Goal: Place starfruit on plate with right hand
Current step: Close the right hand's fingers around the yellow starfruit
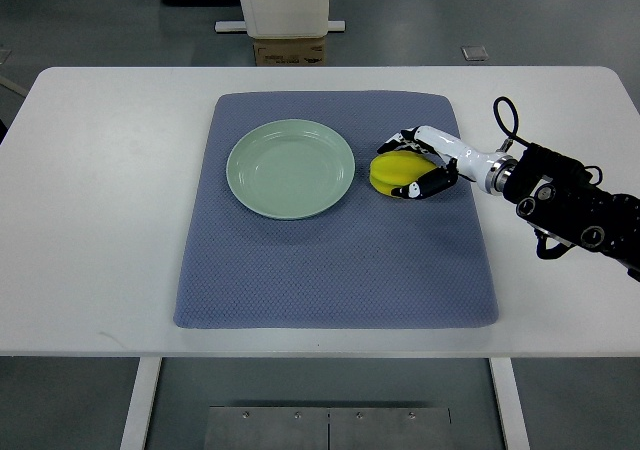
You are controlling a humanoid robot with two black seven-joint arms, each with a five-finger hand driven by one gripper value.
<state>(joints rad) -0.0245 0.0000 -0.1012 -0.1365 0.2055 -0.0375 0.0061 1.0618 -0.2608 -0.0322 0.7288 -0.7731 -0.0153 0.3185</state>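
Note:
A yellow starfruit [392, 170] lies on the blue-grey mat [330, 260], just right of the pale green plate [290, 168]. The plate holds nothing. My right hand [410, 165] reaches in from the right edge and its black-tipped fingers curl around the fruit from above and below. The fruit looks to be resting on the mat. The left arm does not show.
The mat covers the middle of a white table [90, 220]. A white pedestal base and a cardboard box [288, 50] stand on the floor beyond the table's far edge. My right forearm [570, 205], black with a cable loop, lies over the table's right side.

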